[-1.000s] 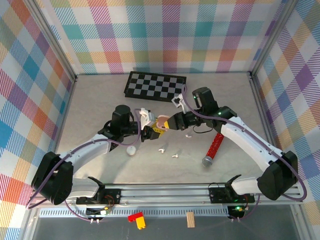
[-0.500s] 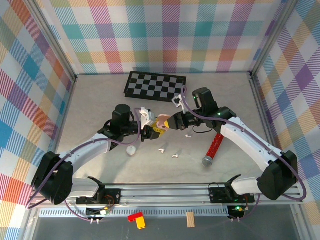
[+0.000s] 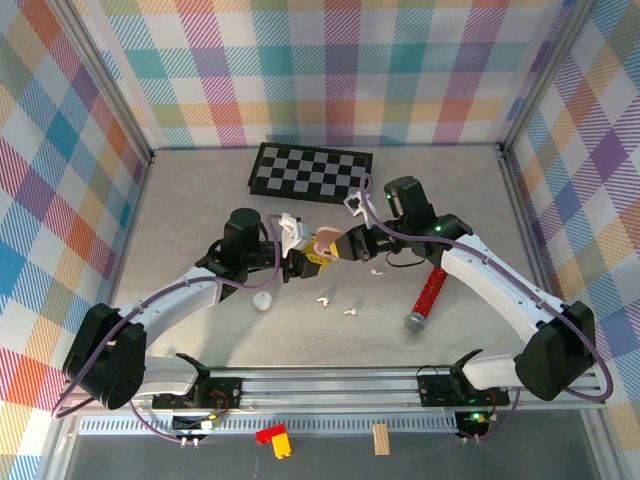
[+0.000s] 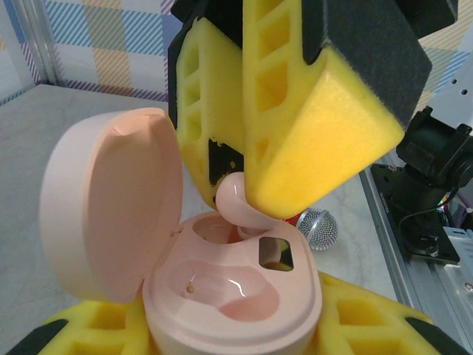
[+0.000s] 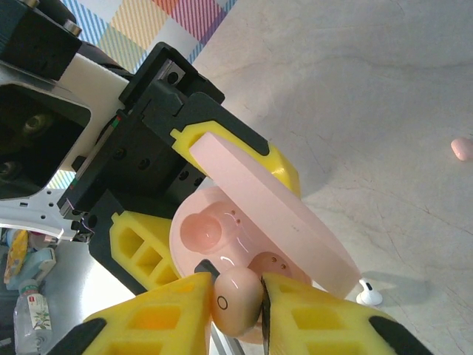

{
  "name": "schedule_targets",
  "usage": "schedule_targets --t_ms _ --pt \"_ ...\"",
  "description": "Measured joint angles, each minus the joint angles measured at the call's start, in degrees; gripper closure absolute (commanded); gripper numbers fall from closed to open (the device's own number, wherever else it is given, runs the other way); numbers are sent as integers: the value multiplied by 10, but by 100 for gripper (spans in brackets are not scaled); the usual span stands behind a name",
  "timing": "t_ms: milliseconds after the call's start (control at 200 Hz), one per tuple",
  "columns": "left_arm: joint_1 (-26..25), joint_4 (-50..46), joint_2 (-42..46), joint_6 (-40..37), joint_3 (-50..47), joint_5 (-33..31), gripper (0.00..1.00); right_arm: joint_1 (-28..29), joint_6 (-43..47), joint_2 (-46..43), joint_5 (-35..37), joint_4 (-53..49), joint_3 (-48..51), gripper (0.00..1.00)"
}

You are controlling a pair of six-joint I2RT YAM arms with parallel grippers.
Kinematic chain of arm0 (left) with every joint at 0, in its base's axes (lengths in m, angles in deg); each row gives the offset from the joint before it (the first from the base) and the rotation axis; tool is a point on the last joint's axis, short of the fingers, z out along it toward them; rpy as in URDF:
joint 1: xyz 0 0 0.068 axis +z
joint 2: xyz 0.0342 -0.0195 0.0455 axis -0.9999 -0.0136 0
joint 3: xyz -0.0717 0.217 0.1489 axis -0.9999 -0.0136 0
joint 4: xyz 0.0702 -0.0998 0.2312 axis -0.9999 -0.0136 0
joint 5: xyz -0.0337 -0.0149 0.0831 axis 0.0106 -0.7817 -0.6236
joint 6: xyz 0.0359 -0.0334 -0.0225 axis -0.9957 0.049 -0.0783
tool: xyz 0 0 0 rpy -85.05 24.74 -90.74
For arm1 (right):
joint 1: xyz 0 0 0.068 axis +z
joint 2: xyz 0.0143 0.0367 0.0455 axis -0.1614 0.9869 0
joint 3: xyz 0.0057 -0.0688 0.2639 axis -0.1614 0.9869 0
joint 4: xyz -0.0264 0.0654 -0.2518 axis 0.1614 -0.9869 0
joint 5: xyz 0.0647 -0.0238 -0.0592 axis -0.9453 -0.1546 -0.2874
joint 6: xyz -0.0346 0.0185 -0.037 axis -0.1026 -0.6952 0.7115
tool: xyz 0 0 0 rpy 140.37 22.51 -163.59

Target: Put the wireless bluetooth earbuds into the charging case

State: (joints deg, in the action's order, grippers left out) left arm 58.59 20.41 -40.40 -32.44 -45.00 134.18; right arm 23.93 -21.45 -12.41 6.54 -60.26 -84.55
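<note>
Table: I see a grey table top [image 3: 190, 215], and both arms meet above its middle.
Board: a flat black and white checkered board [image 3: 311, 172] lies at the far side, well apart from the claws.
Microphone: a red glittering microphone with a grey mesh head [image 3: 428, 295] lies on the table under the right arm.
Left claw: the left claw [image 4: 229, 329] is clenched on the pale pink pebble-shaped charging case [image 4: 229, 296]. Its yellow foam pads press the base from both sides.
Right claw: the right claw [image 5: 238, 296] is opened only a little. Its two yellow foam pads pinch a pale pink earbud [image 5: 236, 299], touching it on each side.
Case: it is held above the table, and its lid [image 4: 111, 200] stands open and upright.
Held earbud: it is directly over one socket of the case, and its lower end reaches the mouth of that socket. I cannot tell if it is fully seated. The other socket [image 4: 214, 292] is empty.
Loose earbuds: two white earbuds [image 3: 323, 297] [image 3: 349, 312] lie on the table near the claws, on the side toward the arm bases. Another pale pink one [image 5: 462, 148] lies apart on the table.
</note>
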Motion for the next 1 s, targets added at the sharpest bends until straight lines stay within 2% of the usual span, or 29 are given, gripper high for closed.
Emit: schedule_targets --t_ms 195,500,720,1005 --pt "0 1 -2 3 0 0 66 2 0 -1 8 -3 0 70" --pt "0 12 -7 3 0 0 66 2 -3 -16 32 -7 0 52" --pt "2 28 -10 4 0 1 65 1 -2 -43 36 6 23 47" --pt "50 158 -10 75 -34 -9 65 1 -31 -125 42 115 127 44"
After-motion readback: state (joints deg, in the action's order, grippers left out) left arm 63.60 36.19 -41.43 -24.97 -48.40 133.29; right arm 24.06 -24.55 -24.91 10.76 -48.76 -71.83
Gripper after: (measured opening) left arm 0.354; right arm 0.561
